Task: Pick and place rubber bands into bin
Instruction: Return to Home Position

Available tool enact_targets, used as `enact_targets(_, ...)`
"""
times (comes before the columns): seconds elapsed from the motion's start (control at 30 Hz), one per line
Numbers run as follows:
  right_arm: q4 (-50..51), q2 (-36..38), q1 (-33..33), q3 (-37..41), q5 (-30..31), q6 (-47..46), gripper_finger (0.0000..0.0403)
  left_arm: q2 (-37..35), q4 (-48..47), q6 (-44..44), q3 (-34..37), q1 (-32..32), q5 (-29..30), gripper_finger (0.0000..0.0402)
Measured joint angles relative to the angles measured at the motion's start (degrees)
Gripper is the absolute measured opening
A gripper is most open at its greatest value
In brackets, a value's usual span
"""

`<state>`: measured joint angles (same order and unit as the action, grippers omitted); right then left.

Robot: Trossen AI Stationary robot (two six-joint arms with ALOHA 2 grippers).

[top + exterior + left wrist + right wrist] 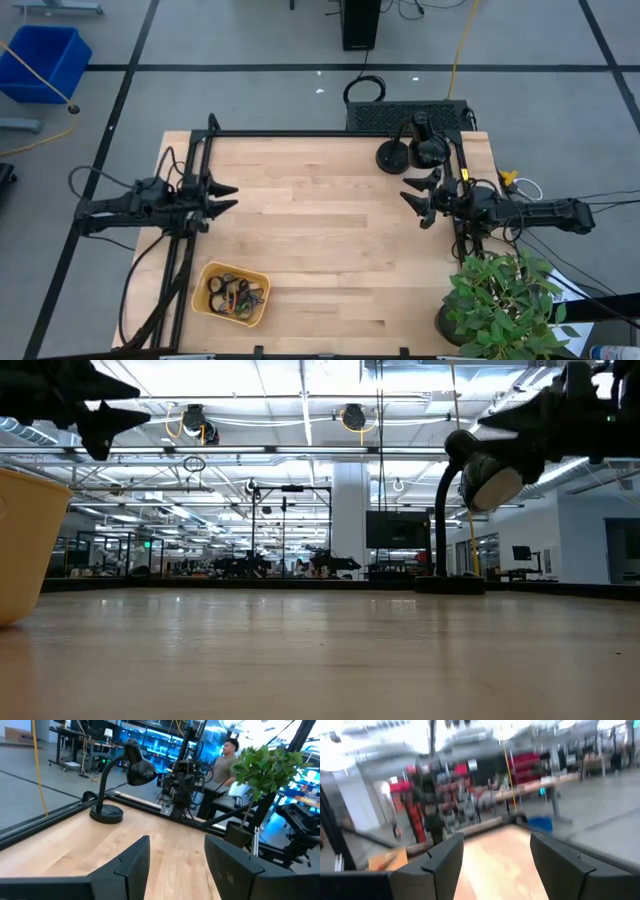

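**A:** Inside the bin (235,267): contents?

**B:** Rubber bands (233,296), one tangled heap. Dark and orange loops show; other colours are too small to tell. All that I can see lie within its walls. The bin sits on the table (320,235) at a near corner, slightly askew to the edge.

**A:** Left gripper?

**B:** The left gripper (233,197) is past the bin toward the table's far side, well apart from it. It is held high; the low view shows it up above the bin's rim. Its fingers are about half open, with bare wood showing between them in the wrist view.

**A:** Right gripper?

**B:** The right gripper (405,189) is across the table from the bin, much farther off than the left one, and it points back toward the bin's side. It is also raised and also about half open. Its wrist view is blurred.

**A:** Anything else?

**B:** A desk lamp (395,155) stands at the corner diagonal to the bin, just beyond the right gripper. A potted plant (505,305) is on the bin's edge of the table, at the opposite corner. A blue tub (45,60) sits on the floor, well apart from the bin. A person (227,762) stands beyond the table, behind the right arm.
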<state>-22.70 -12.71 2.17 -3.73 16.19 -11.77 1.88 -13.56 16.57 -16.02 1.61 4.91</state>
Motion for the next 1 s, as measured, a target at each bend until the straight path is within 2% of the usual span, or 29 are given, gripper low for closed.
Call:
enact_targets(0.13,-4.8,1.6,0.0,2.6,0.0,0.2,0.0224,-0.6,2.6,0.3,3.8,0.0,-0.1,0.0196)
enact_targets(0.4,-3.4,2.6,0.0,2.7,0.0,0.4,0.0224,-0.6,10.7,0.6,10.3,0.2,-0.4,0.0196)
enact_targets(0.77,0.7,2.6,0.0,2.8,0.3,0.4,0.0224,-0.5,11.3,1.7,13.9,3.1,-0.4,0.0196)
enact_targets(0.87,2.6,2.6,0.0,2.8,0.3,0.4,0.0224,-0.4,11.5,-0.2,14.0,3.8,-0.2,0.0196)
enact_targets(1.0,7.9,2.6,0.0,2.8,0.3,0.4,0.0224,-0.4,11.5,-6.8,14.0,4.6,0.5,0.0196)
